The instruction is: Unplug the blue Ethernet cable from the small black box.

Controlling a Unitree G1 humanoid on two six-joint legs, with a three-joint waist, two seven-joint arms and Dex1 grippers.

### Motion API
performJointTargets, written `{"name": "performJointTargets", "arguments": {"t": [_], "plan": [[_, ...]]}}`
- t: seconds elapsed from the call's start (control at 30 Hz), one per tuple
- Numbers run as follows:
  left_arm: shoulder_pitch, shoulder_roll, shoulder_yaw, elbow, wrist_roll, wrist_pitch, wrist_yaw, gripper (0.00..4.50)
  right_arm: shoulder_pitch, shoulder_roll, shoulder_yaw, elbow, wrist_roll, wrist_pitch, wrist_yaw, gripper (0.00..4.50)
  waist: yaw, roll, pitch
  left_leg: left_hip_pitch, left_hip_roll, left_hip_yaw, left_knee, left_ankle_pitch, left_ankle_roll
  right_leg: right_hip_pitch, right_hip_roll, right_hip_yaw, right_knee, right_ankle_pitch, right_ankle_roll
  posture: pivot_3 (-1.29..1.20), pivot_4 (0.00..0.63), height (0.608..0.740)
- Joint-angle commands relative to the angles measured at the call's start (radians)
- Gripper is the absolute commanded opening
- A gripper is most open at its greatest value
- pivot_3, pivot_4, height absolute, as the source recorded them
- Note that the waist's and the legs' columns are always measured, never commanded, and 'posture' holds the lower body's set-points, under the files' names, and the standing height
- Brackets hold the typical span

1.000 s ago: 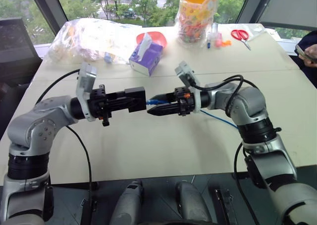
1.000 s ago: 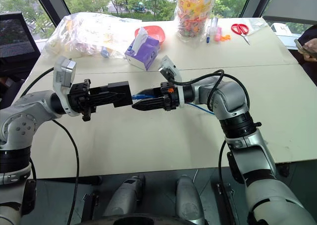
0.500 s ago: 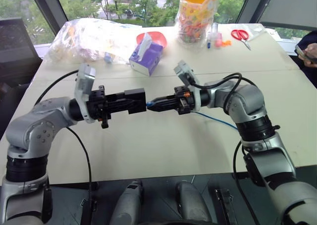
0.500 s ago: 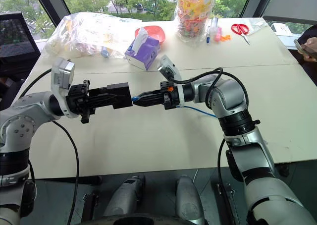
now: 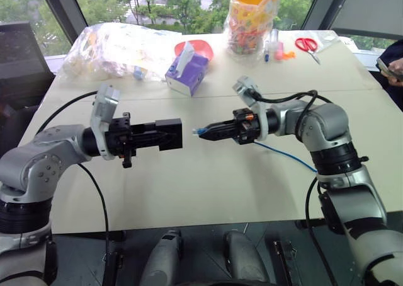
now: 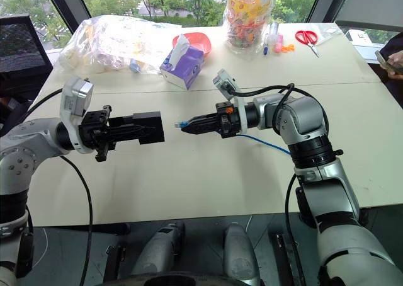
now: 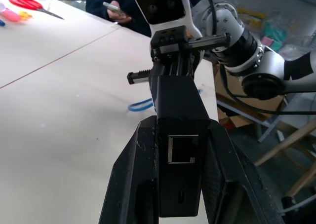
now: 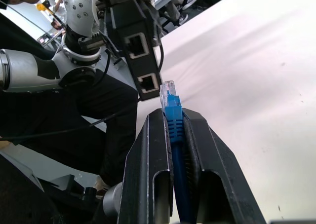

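Observation:
The small black box [image 5: 174, 135] is held level above the table [image 5: 208, 185], my left gripper [image 5: 162, 136] shut on its sides. In the left wrist view the box [image 7: 180, 150] sits between the black fingers [image 7: 136, 179], an empty port facing the camera. The blue Ethernet cable [image 5: 286, 155] trails over the table to my right gripper [image 5: 203, 133], which is shut on the cord just behind its clear plug [image 8: 169, 92]. The plug is out of the box, with a small gap between them. The right wrist view shows the box [image 8: 138, 46] with two open ports.
At the back of the table stand a purple tissue box [image 5: 186, 72], a red bowl [image 5: 196, 46], a crumpled plastic bag [image 5: 113, 43], a jar of sweets [image 5: 252, 18] and red scissors [image 5: 306, 45]. A person's hand with a phone [image 5: 391, 68] shows at the right edge.
My right gripper shut on the blue plug at the box, then drew away to the right. The plug came out of the box. The left gripper kept its hold on the box.

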Motion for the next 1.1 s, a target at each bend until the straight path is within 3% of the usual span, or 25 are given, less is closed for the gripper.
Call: {"name": "performJointTargets", "arguments": {"t": [0.03, 0.2, 0.33, 0.47, 0.57, 0.77, 0.8, 0.97, 1.1], "plan": [[-0.005, 0.018, 0.031, -0.014, -0.016, -0.003, -0.003, 0.5, -0.004, -0.006, -0.023, 0.008, -0.013, -0.034, 0.003, 0.02, -0.001, 0.0, 0.0, 0.0, 0.0, 0.0, 0.0, 0.0, 0.0, 0.0, 0.0, 0.0, 0.0, 0.0, 0.0, 0.0, 0.15, 0.728], [0.001, 0.018, 0.013, 0.007, 0.054, -0.056, 0.018, 0.5, -0.014, 0.041, -0.017, 0.226, -0.218, -0.332, -0.148, 0.02, 0.0, 0.0, 0.0, 0.0, 0.0, 0.001, 0.0, 0.0, 0.0, 0.0, 0.0, 0.0, 0.0, 0.0, 0.0, 0.0, 0.15, 0.728], [0.004, -0.046, -0.04, 0.035, 0.17, -0.16, 0.07, 0.5, -0.088, 0.119, -0.028, 0.578, -0.405, -0.568, -0.426, 0.02, 0.0, 0.0, 0.0, 0.001, 0.0, 0.001, 0.0, 0.0, 0.0, 0.0, 0.0, 0.0, 0.0, 0.0, 0.0, 0.0, 0.15, 0.728], [0.008, -0.119, -0.088, 0.046, 0.262, -0.26, 0.103, 0.5, -0.146, 0.149, -0.058, 0.788, -0.476, -0.695, -0.538, 0.02, 0.002, 0.0, 0.0, -0.002, 0.0, 0.001, 0.0, 0.0, 0.0, -0.002, 0.0, 0.0, 0.0, 0.001, 0.0, 0.0, 0.15, 0.728], [0.013, -0.211, -0.15, 0.094, 0.371, -0.387, 0.152, 0.5, -0.185, 0.155, -0.11, 0.904, -0.49, -0.75, -0.629, 1.18, 0.0, 0.0, 0.0, -0.003, -0.001, 0.001, 0.0, 0.0, 0.0, -0.003, 0.0, 0.0, -0.001, 0.002, 0.002, 0.0, 0.15, 0.728], [-0.016, -0.35, -0.205, 0.258, 0.525, -0.587, 0.228, 0.5, -0.219, 0.146, -0.191, 0.951, -0.486, -0.742, -0.649, 4.22, -0.001, 0.0, 0.0, -0.002, -0.001, 0.001, 0.0, 0.0, 0.0, -0.002, 0.0, 0.001, 0.0, 0.002, 0.002, 0.0, 0.15, 0.728], [-0.022, -0.367, -0.21, 0.288, 0.547, -0.62, 0.236, 0.5, -0.219, 0.143, -0.203, 0.944, -0.483, -0.733, -0.643, 4.45, -0.001, 0.0, 0.0, -0.002, 0.0, 0.001, 0.0, 0.0, 0.0, -0.002, 0.0, 0.0, 0.0, 0.002, 0.002, 0.0, 0.15, 0.728], [-0.066, -0.443, -0.249, 0.509, 0.691, -0.811, 0.294, 0.5, -0.16, 0.101, -0.305, 0.757, -0.398, -0.58, -0.621, 4.45, 0.0, 0.001, 0.0, -0.002, -0.001, 0.001, 0.0, 0.001, 0.0, -0.002, 0.0, 0.001, 0.0, 0.003, 0.004, 0.0, 0.15, 0.728], [-0.1, -0.492, -0.236, 0.653, 0.734, -0.926, 0.333, 0.5, 0.0, 0.088, -0.381, 0.396, -0.287, -0.36, -0.644, 4.45, 0.006, 0.0, 0.0, -0.002, -0.001, 0.0, 0.0, 0.0, 0.0, -0.001, 0.0, 0.0, 0.0, 0.003, 0.005, 0.0, 0.15, 0.728]]}}
